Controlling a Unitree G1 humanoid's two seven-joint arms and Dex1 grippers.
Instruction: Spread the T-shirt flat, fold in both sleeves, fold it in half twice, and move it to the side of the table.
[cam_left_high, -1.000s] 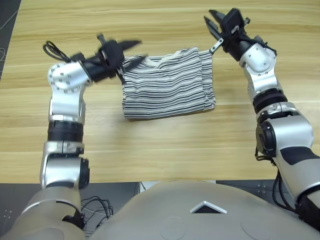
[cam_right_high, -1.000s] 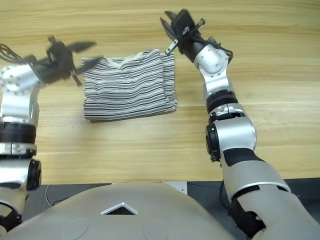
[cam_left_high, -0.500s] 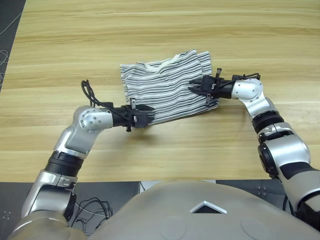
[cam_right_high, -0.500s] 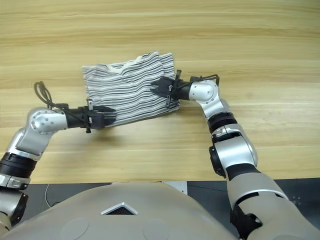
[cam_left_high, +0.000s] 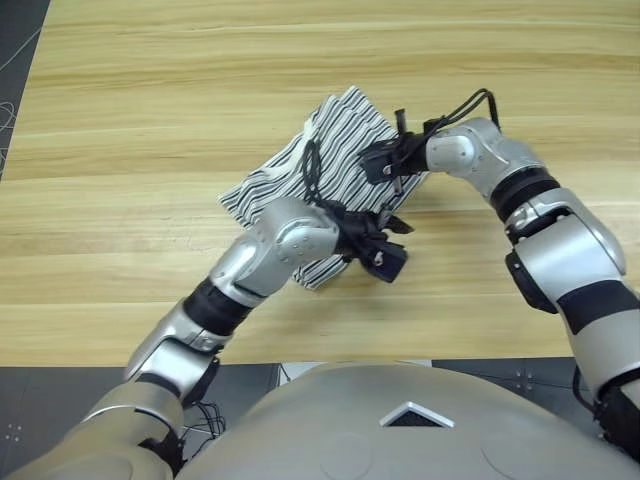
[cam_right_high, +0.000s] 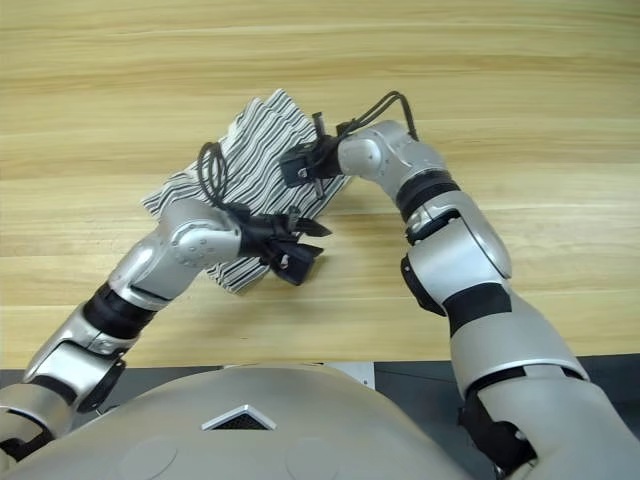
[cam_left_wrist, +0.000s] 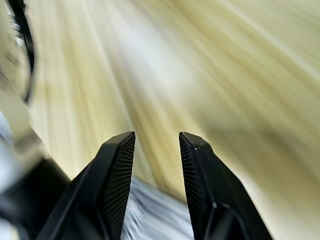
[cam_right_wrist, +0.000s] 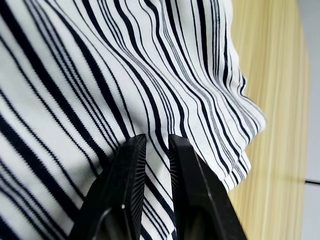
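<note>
Folded T-shirt (cam_left_high: 345, 135), black-and-white stripes, lying about mid-surface (cam_left_high: 150, 90) on pale wood, turned cornerwise, one corner pointing away from the robot and another toward it. At its right edge, the right hand (cam_right_wrist: 156, 145), reaching in from the right with the arm bent low over the wood; fingers (cam_right_wrist: 125, 195) pressed almost together, pinching a thin fold of striped cloth between the pads, more cloth spread out just beyond the tips. Across the near-left part of the T-shirt, the left forearm, hiding much of the cloth beneath. At the near right edge, the left hand (cam_left_wrist: 156, 142), fingers (cam_left_wrist: 119, 175) spread with nothing between them, tips out over bare wood, striped cloth just under their bases. Both hands near each other without touching, the right one farther from the robot, the left one nearer. Looped black cable (cam_left_high: 307, 165) standing up from the left forearm over the stripes. Past the left edge of the surface, a strip of dark floor (cam_left_high: 12, 60)
</note>
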